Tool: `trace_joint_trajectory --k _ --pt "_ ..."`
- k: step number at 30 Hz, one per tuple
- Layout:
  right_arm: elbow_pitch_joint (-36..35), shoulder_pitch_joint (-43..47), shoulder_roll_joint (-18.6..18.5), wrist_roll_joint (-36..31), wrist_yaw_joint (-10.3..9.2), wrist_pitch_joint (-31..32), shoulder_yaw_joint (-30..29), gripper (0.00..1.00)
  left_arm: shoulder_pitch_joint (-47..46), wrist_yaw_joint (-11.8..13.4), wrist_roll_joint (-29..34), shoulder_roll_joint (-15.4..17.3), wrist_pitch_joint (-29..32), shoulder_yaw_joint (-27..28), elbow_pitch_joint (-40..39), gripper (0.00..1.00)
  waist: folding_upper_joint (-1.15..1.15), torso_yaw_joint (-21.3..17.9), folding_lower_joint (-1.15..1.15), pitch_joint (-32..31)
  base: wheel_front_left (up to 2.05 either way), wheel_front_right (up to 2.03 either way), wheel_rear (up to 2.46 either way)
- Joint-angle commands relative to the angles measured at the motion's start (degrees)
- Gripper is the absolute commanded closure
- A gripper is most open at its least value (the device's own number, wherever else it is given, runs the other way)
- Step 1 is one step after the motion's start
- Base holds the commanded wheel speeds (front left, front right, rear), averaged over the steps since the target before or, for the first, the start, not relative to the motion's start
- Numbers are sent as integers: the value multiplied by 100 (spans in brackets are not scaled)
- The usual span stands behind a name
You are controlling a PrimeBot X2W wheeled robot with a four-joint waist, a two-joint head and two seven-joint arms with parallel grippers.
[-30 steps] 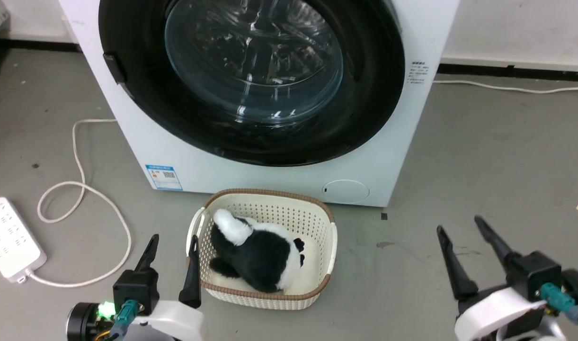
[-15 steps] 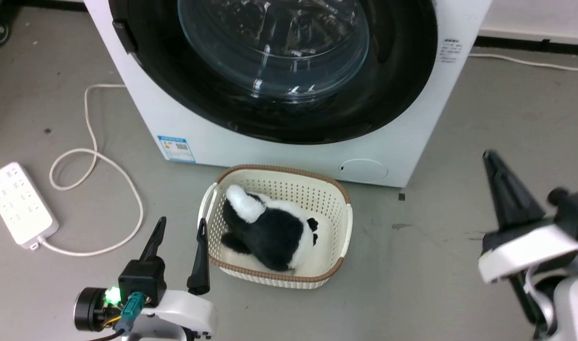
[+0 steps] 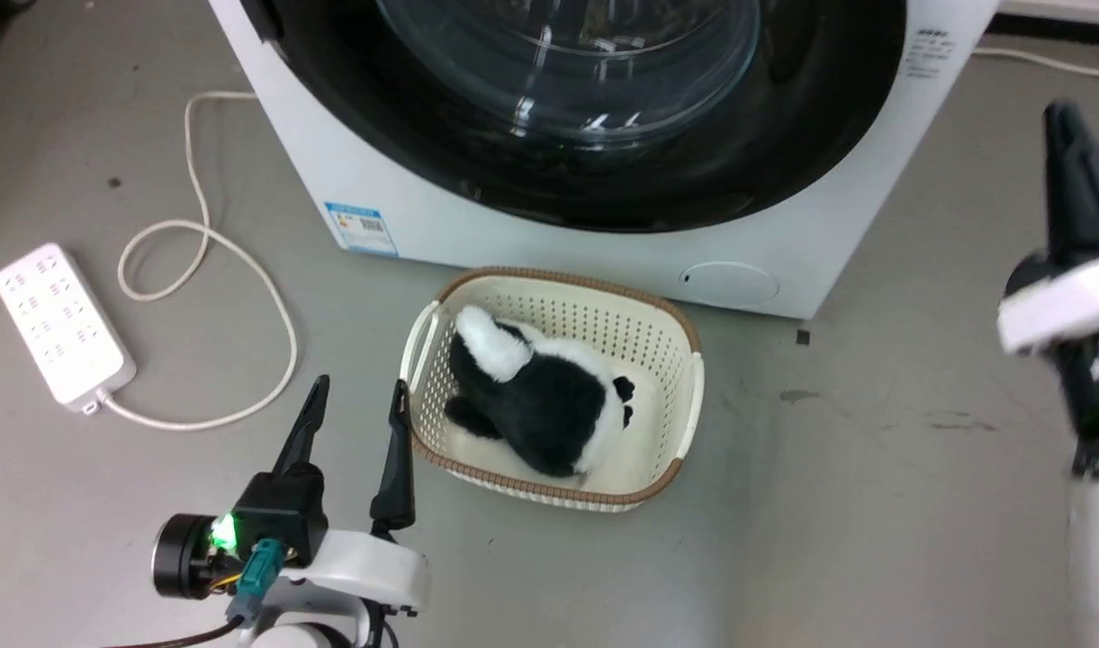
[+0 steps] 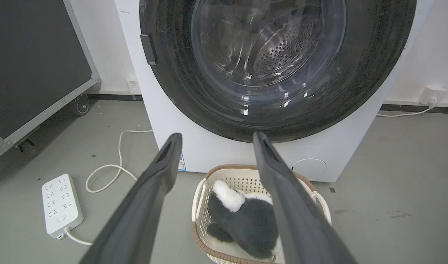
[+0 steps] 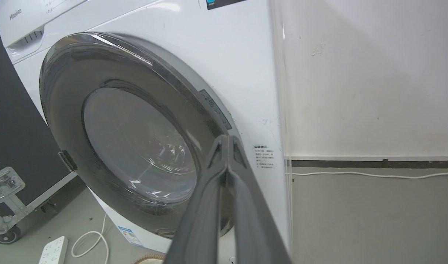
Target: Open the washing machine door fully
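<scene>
- Washing machine door (image 3: 585, 99) sat shut, flush in the front of the white washing machine (image 3: 405, 193), its black rim nearly spanning the machine's width and the steel drum visible through the glass.
- Left gripper (image 3: 360, 389) was low at the lower left of the head view, fingers spread apart and holding nothing, just beside the left rim of the basket (image 3: 567, 274).
- Right gripper (image 5: 225, 138) had both fingers pressed together with nothing between them; in the right wrist view the tips lined up with the door's right edge, contact couldn't be told.
- In the head view the right gripper (image 3: 1064, 117) was raised at the far right, off to the right of the machine.
- Basket stood on the floor right in front of the machine, holding a black-and-white plush toy (image 3: 540, 400).
- Round service flap (image 3: 729, 282) was at the machine's lower right.
- White power strip (image 3: 63, 324) lay on the floor to the left.
</scene>
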Motion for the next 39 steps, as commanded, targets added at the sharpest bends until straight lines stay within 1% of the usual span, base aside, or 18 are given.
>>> trace_joint_trajectory --k 1,11,23,33,39 --pt "117 -316 -20 157 -2 81 -85 100 -131 42 -24 3 -75 -48 -30 0 0 56 0 87 0 0 0" --pt "1010 -1570 166 821 -3 910 -630 100 -278 92 -92 4 -195 -178 -47 0 0 241 0 443 0 0 0" --pt "2337 -2962 63 1474 -3 2247 -1387 100 -466 187 -147 4 -339 -374 6 0 0 488 0 808 0 0 0" --pt "3451 -4099 -155 1573 -4 3125 -2160 100 -576 269 -233 5 -458 -539 -7 0 0 726 0 1039 0 0 0" --pt "3971 -4724 -297 1468 -4 3574 -2522 100 -622 318 -288 5 -530 -651 -22 0 0 843 0 1203 0 0 0"
